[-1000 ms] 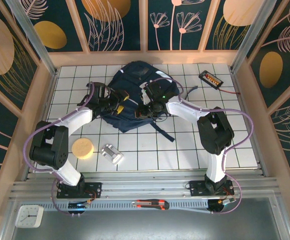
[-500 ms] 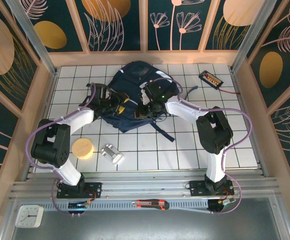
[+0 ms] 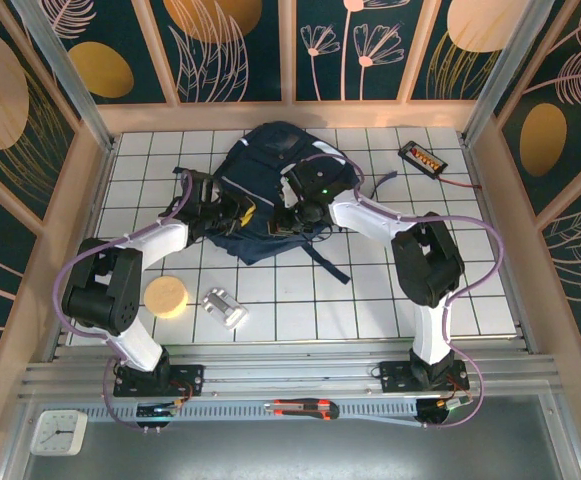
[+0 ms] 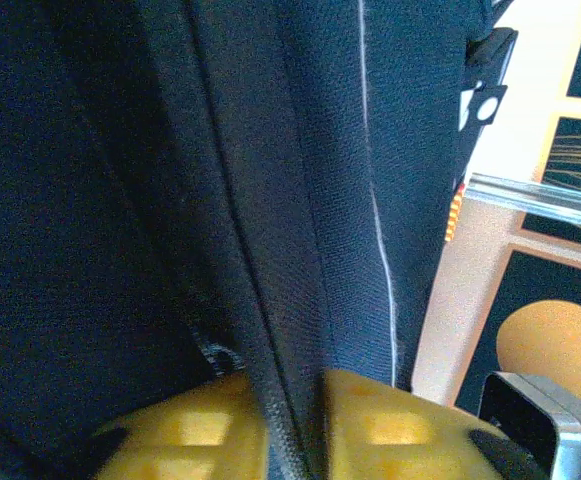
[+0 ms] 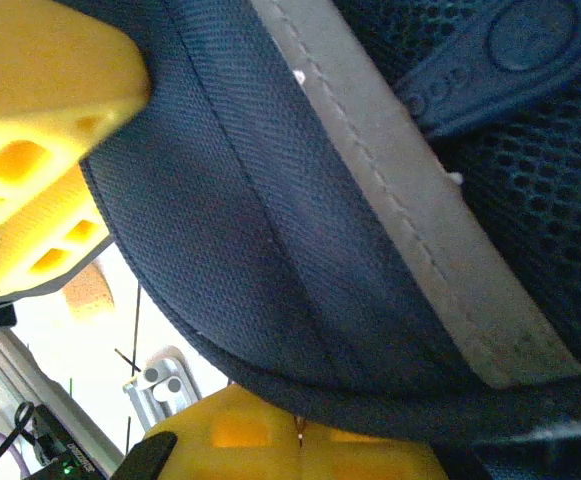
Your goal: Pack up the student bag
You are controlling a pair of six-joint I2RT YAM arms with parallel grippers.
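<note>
Yellow disc (image 3: 166, 296) and silver block (image 3: 224, 308) lie apart from student bag (image 3: 262, 165). Left gripper (image 4: 288, 405) and right gripper (image 5: 300, 432) both clenched on its fabric.

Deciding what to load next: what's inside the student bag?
Only navy fabric of the student bag shows, with the left gripper pinching a fold by the zipper and the right gripper pinching an edge. Any contents are covered.

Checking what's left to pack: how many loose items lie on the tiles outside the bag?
3: a yellow disc and a silver block at near left, a black device at far right. The bag may hide more.
</note>
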